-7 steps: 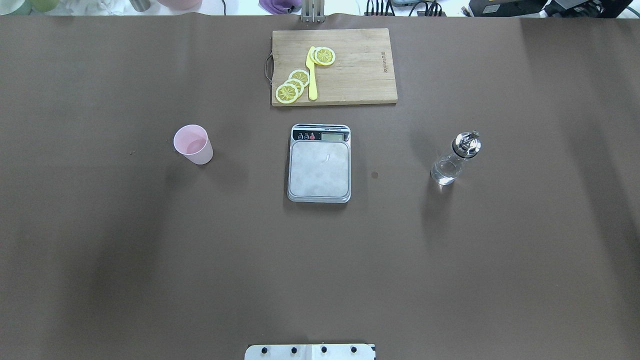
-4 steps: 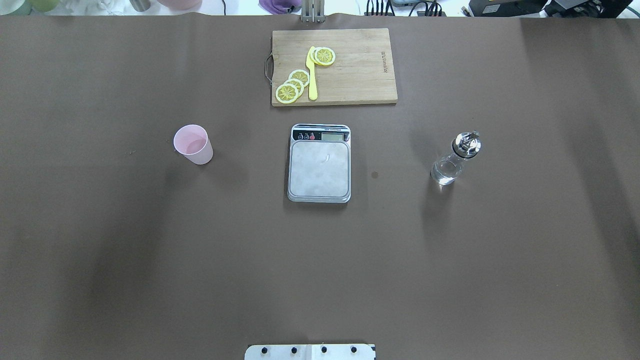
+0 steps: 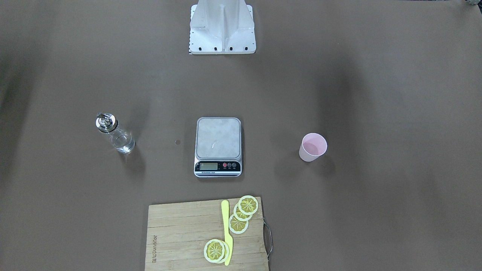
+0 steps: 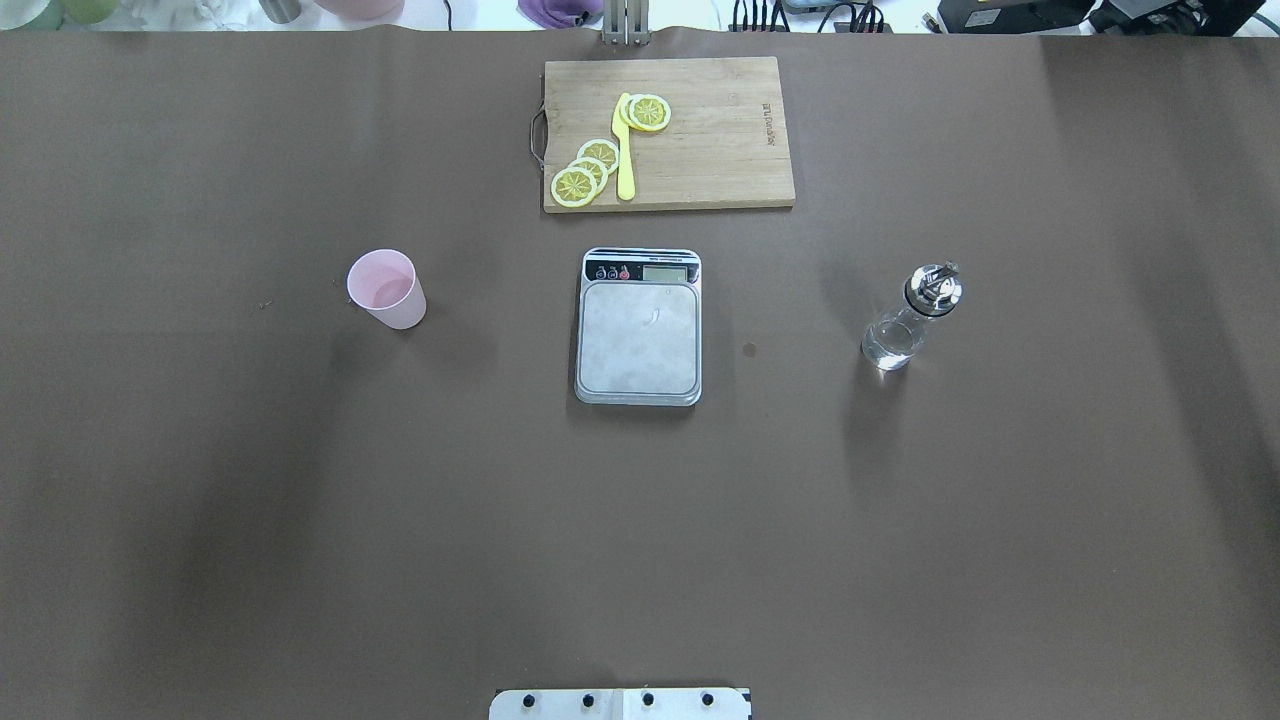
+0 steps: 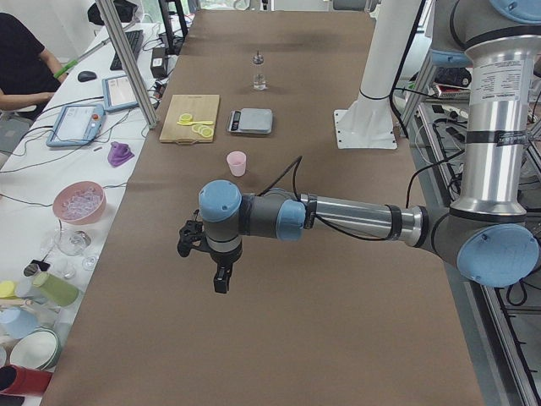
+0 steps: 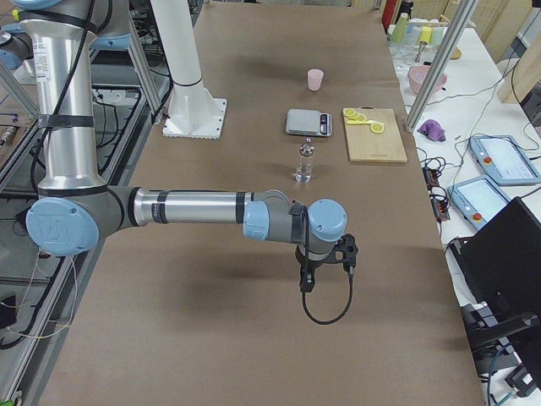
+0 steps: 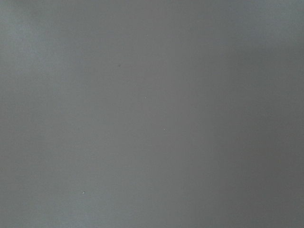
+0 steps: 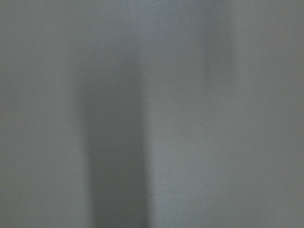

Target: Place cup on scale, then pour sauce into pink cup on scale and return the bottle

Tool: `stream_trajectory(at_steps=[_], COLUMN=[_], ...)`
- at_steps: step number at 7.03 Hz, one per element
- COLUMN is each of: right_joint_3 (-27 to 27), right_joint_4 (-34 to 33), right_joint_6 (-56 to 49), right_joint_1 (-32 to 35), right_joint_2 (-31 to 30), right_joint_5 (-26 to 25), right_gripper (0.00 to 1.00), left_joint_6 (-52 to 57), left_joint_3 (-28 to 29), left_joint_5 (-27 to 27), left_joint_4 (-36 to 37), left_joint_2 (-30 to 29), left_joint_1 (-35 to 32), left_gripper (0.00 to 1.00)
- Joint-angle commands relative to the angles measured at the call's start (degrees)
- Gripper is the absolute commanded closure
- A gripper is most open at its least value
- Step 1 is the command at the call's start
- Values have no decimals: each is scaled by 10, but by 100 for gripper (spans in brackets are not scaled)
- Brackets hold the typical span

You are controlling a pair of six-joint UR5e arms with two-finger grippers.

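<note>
Left gripper (image 5: 189, 241): found only in the left-end view, left of centre, hanging over bare table (image 5: 338, 338). Cannot tell whether open or closed. Holds none of the task's things, judging by where these stand.

Right gripper (image 6: 345, 251): found only in the right-end view, right of centre and low in the frame, likewise over bare table. Fingers open.

Both wrist views: blurred grey-brown surface only, no fingers, nothing of the task.

Cup (image 4: 385, 288): centre-left of the overhead view, upright, mouth up, long axis vertical, well apart from the scale (image 4: 638, 335). In the left-end view, up-frame and slightly right of the left gripper, between it and the scale.

Scale: mid-frame overhead, platform bare.

Bottle (image 4: 905, 320): centre-right overhead, upright, spout up, well apart from the scale on the side away from the cup.

Cutting board (image 4: 700, 140) with lemon slices (image 4: 585, 170) and yellow knife (image 4: 624, 150): top centre overhead, beyond the scale, not involved.

Judgement: task not yet begun; cup to scale as first step. Left arm clearly the nearer to the cup, right arm to the bottle. Calls for a reach up-frame in the left-end view, then a side grasp on the upright wall. Light cup, so liable to tip or crush under a hard squeeze.
</note>
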Motion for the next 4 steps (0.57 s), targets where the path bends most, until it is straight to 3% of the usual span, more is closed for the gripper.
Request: stream_trajectory(at_steps=[1, 4], right_joint_3=[2, 2], right_joint_4=[0, 1], right_joint_6=[0, 0], right_joint_1=[0, 0], right_joint_2=[0, 1], right_joint_5=[1, 1], right_gripper=[0, 0], left_joint_6=[1, -4], left_joint_3=[1, -2], left_joint_5=[0, -5], left_joint_4=[-5, -8], left_joint_2=[1, 5], left_joint_1=[1, 1], left_gripper=[2, 2])
